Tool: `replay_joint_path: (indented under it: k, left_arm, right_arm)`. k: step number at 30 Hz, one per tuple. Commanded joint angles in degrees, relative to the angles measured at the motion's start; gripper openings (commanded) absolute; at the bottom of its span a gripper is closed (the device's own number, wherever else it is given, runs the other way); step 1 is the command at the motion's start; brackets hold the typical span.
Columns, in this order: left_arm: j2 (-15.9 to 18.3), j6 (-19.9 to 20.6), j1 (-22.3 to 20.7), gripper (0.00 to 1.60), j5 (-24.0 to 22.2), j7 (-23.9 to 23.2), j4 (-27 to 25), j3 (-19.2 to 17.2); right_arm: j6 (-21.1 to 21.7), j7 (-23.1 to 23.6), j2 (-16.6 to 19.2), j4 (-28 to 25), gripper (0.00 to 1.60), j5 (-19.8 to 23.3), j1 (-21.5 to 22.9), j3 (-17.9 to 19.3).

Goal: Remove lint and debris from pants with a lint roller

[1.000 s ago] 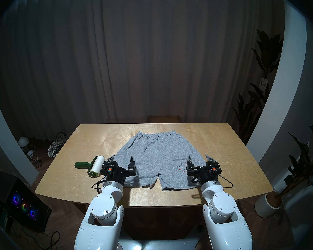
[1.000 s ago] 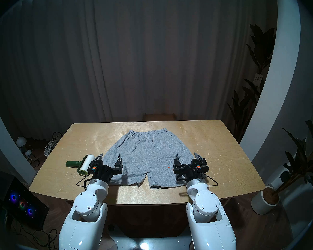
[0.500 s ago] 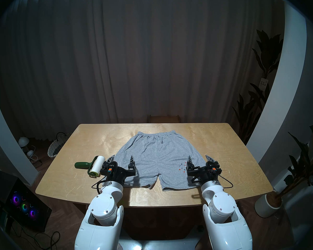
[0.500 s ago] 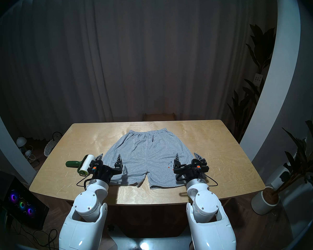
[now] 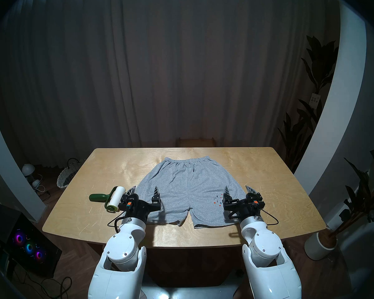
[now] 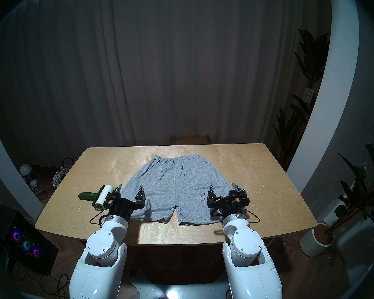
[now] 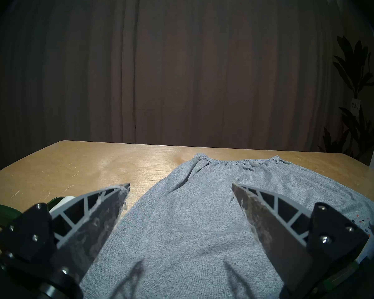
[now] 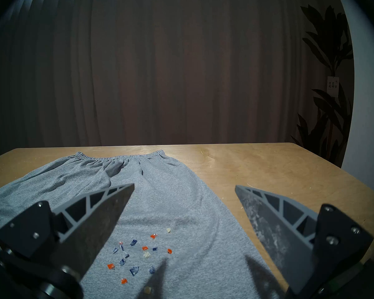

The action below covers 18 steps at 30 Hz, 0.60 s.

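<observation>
Roller (image 5: 113,198) lies just left of my spread, empty left fingers (image 5: 133,191), handle pointing leftward; right fingers (image 5: 251,189) also spread, farther off.

A: Your desk (image 5: 268,184) looks like pale plywood, smooth with a soft sheen and fine scratches; the pants (image 5: 188,184) are matt heathered grey knit cloth.

B: And your lint roller (image 5: 115,198): glossy green plastic, white papery roll; the jaws look like matt, scuffed grey plastic.
</observation>
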Motion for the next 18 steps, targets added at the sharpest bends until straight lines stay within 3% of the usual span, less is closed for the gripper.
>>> replay_joint_path:
  k: [1,2,6,10,15,18]
  left_arm:
    - [-1.12,0.61,1.81,1.60,-3.67,0.36,-5.38,-1.02]
    - [-1.34,0.92,2.15,1.60,-5.76,0.07,-6.50,-1.58]
    - [-1.36,1.00,2.72,1.60,-4.67,0.81,-8.94,-2.89]
    - [-3.32,2.88,2.94,1.60,-15.13,1.45,-12.43,-5.98]
    - [-5.36,3.82,3.17,1.60,-21.35,0.80,-14.96,-11.45]
    - [-3.59,6.21,3.94,1.60,-25.21,-0.65,-15.80,-14.20]
  right_arm:
    - [0.01,1.49,0.11,-1.20,1.60,1.96,0.46,0.47]
    - [-0.41,1.35,-0.04,-1.18,1.60,1.85,0.63,0.37]
    - [-0.68,2.20,-0.26,-1.07,1.60,2.86,1.33,0.29]
    - [0.42,2.31,-1.08,-0.87,1.60,4.99,2.08,0.48]
    - [-0.65,3.22,-0.74,-0.37,1.60,5.41,3.28,0.64]
    - [-1.24,4.60,0.17,0.38,1.60,6.12,5.22,1.06]
